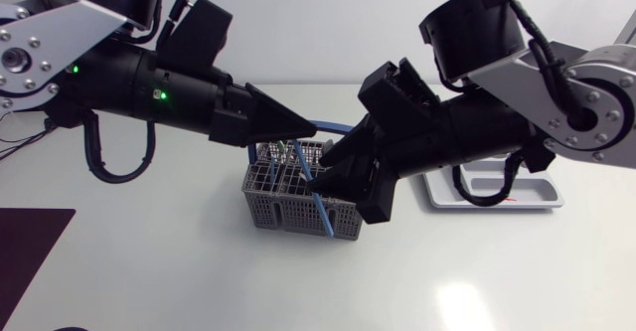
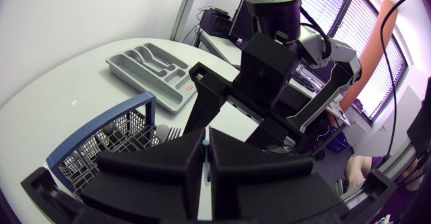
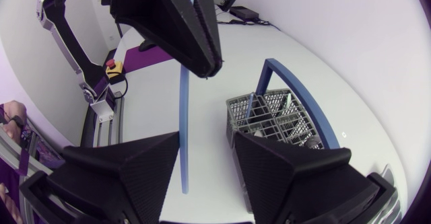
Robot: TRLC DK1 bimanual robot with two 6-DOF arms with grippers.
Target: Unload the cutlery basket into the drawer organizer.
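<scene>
The left hand (image 2: pixel 206 143) clamps the top of the blue utensil (image 3: pixel 184 130), likely light, stiff and slick, hanging inside the spread right hand (image 3: pixel 206 143).

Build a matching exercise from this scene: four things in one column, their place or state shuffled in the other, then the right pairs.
Things
1. blue utensil
2. cutlery basket
3. drawer organizer
4. right gripper

Place or state
a. jaws wide open, one on each side of the blue utensil
b. lies flat on the table, apart from the basket
c. clamped in the jaws of the left gripper
d. stands on the table below both grippers, blue handle up

Pairs: 1-c, 2-d, 3-b, 4-a
</scene>
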